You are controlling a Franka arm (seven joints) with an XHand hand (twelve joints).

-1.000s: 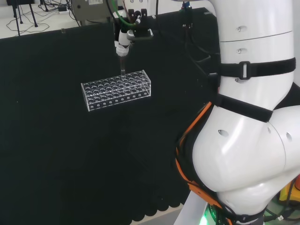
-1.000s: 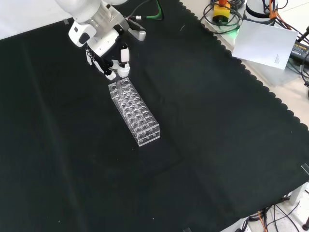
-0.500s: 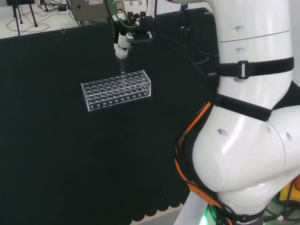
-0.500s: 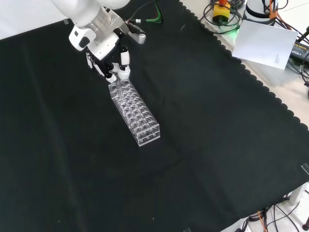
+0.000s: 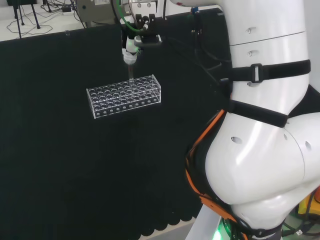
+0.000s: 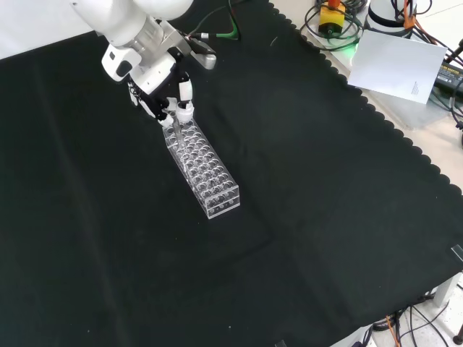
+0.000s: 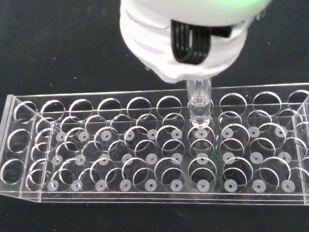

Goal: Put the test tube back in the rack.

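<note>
Pinching the upright tube (image 7: 199, 104), the hand (image 6: 168, 101) poises over the rack (image 7: 154, 150); slight misalignment would catch a hole's rim.

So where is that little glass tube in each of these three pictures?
Head view: the tube hangs upright under the hand, above the rack's far edge, upper middle.
Front view: the tube is upper left, at the rack's top end, below the hand.
Wrist view: the tube stands right of centre, its tip in a hole.
Shared landmark: the rack.
</note>
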